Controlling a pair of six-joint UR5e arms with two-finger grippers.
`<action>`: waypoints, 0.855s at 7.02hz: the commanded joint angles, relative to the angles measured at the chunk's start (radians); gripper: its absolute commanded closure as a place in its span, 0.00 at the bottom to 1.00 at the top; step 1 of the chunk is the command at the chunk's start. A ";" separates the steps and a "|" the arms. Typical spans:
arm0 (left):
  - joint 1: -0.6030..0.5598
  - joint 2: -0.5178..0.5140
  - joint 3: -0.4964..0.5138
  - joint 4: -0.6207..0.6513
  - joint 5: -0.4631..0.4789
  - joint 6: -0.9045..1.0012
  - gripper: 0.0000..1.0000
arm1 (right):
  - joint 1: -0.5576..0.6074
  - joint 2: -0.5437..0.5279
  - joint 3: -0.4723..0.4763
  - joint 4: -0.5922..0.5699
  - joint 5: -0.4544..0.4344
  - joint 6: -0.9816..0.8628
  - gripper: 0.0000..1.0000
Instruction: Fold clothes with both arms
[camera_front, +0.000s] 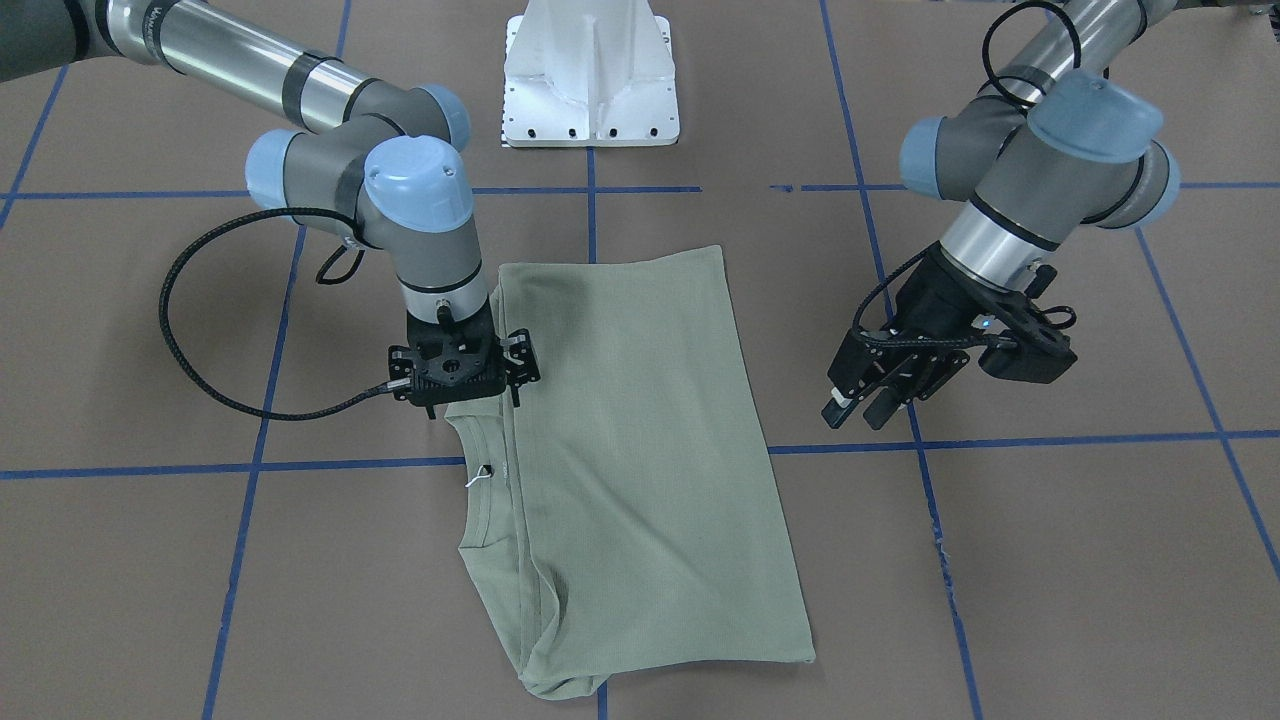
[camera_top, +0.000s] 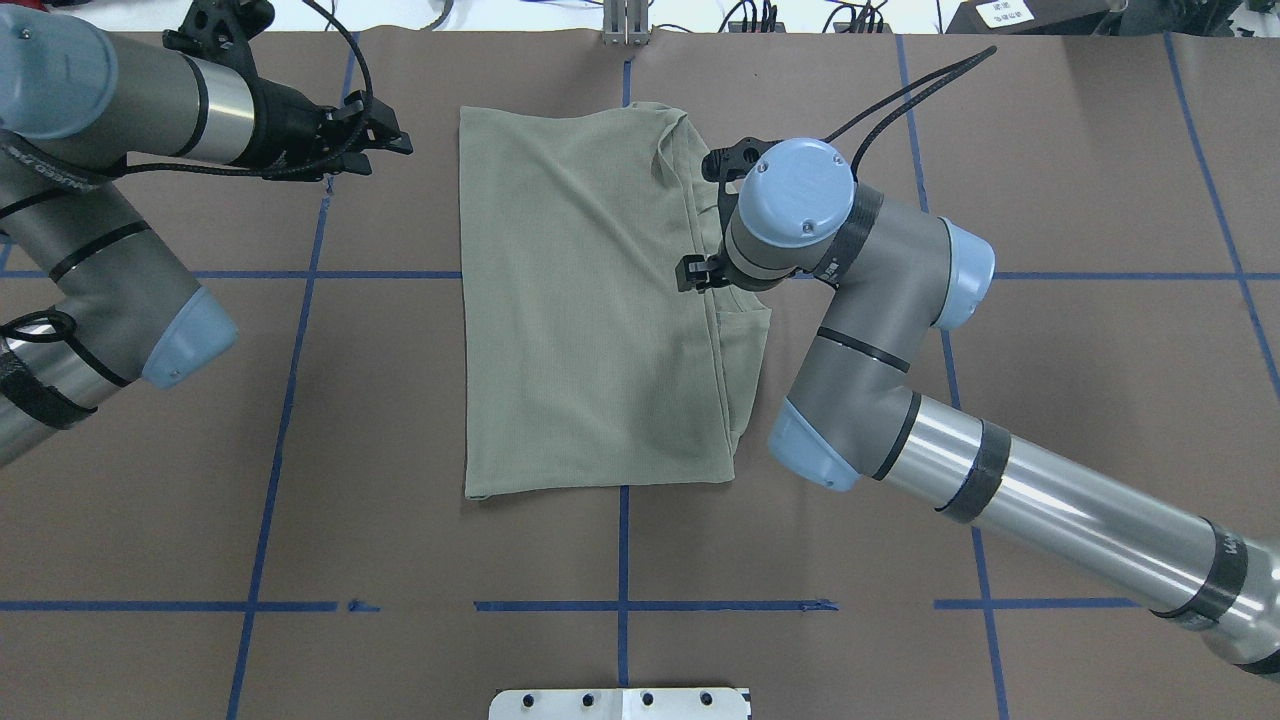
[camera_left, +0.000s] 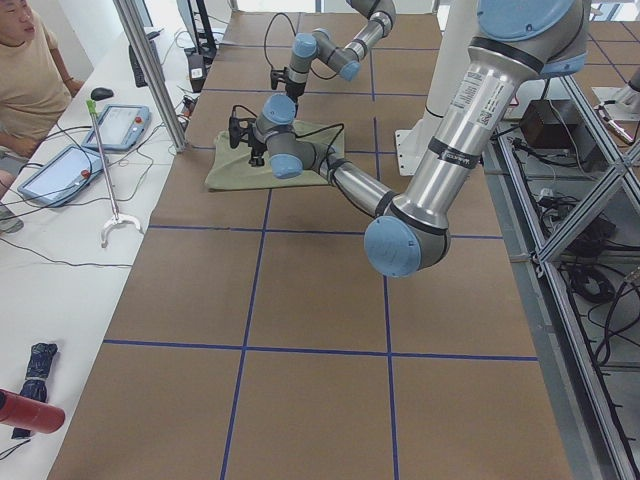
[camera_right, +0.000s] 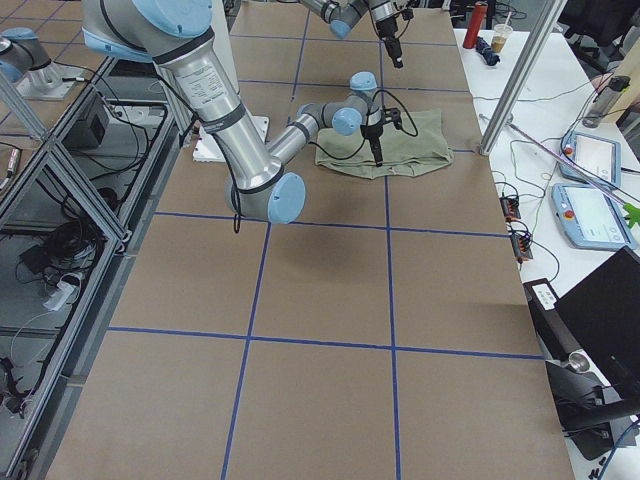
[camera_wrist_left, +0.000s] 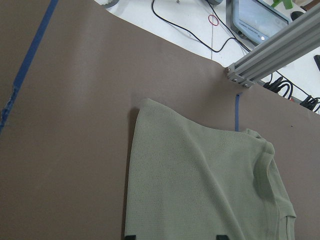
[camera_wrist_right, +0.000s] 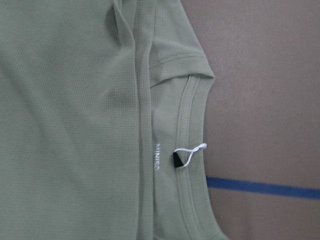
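Sage-green knit fabric is lying flat at the middle of the bench (camera_front: 1050, 560), in front of the white pedestal (camera_front: 590, 80). This is the shirt (camera_front: 640, 430), and it is already showing as a long rectangle rather than a spread garment. No sleeve is trailing outside the outline, and one layer of the body is lying over the other, so the lengthwise folding is judged to be largely complete. A crosswise fold along the near-far length is judged to be outstanding before the bundle is compact.

The right claw (camera_front: 465, 385) is standing low over the shirt's right edge, just beside the ribbed neckline (camera_wrist_right: 192, 115). Its fingers are spread wide and pinching nothing. The left claw (camera_front: 858, 412) is hovering well to the left of the shirt, apart from it, with its fingers spread and gripping nothing.

The top layer is looking smooth, with a fine knit texture. Along the right edge the folded layers are bunching slightly and the neckline is peeking out. A white tag string (camera_wrist_right: 192, 148) is looping over the collar next to a small tonal logo (camera_wrist_right: 156, 159).
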 joint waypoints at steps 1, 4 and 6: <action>0.001 0.001 -0.006 0.001 -0.002 -0.001 0.38 | -0.095 -0.034 0.109 0.003 -0.017 0.529 0.02; 0.001 0.003 -0.009 0.004 -0.002 -0.001 0.38 | -0.216 -0.122 0.186 -0.007 -0.154 0.865 0.04; 0.000 0.003 -0.009 0.002 -0.002 -0.001 0.38 | -0.242 -0.140 0.191 -0.008 -0.161 0.924 0.10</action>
